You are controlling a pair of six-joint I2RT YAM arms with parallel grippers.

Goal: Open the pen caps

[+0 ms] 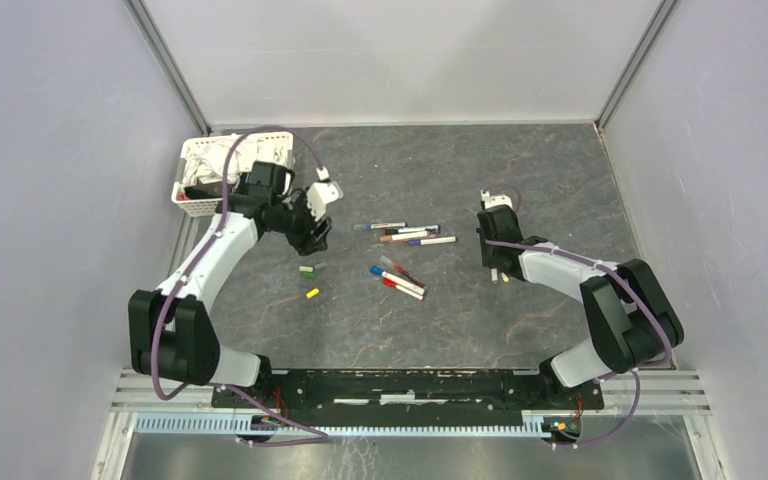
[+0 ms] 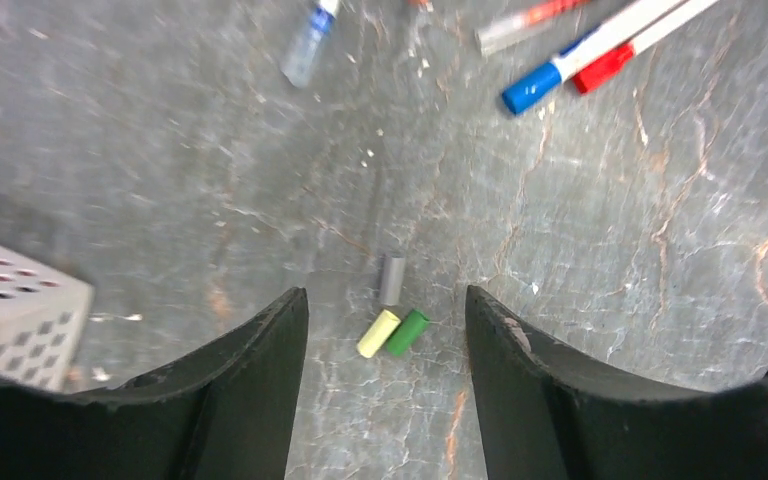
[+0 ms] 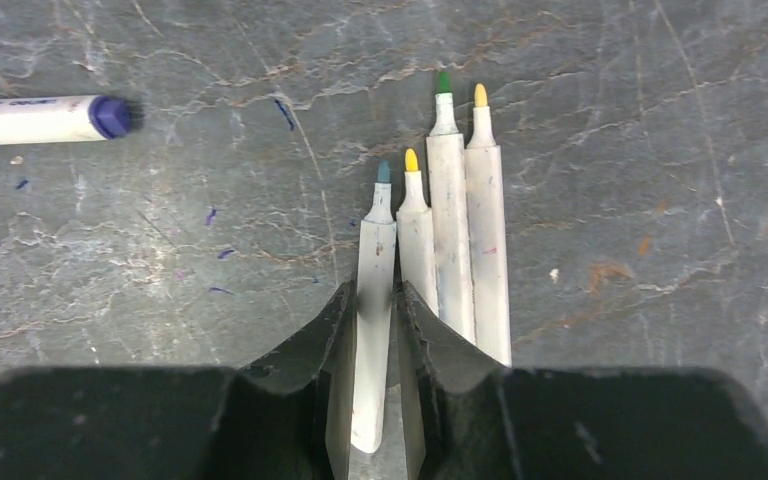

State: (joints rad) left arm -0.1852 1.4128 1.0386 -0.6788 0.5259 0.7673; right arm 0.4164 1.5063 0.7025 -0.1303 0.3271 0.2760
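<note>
Fingers of the right gripper [image 3: 375,297] stand narrow, hugging a bare teal-tipped pen [image 3: 377,240]; whether they pinch it I cannot tell. Three more uncapped pens [image 3: 457,230] lie side by side just at its 3 o'clock, a purple-capped pen [image 3: 45,118] at 10 o'clock. Left gripper [image 2: 385,300] gapes wide above grey cap [image 2: 391,280], yellow cap [image 2: 378,333] and green cap [image 2: 406,332]; capped blue pen [image 2: 535,90] at 1 o'clock.
</note>
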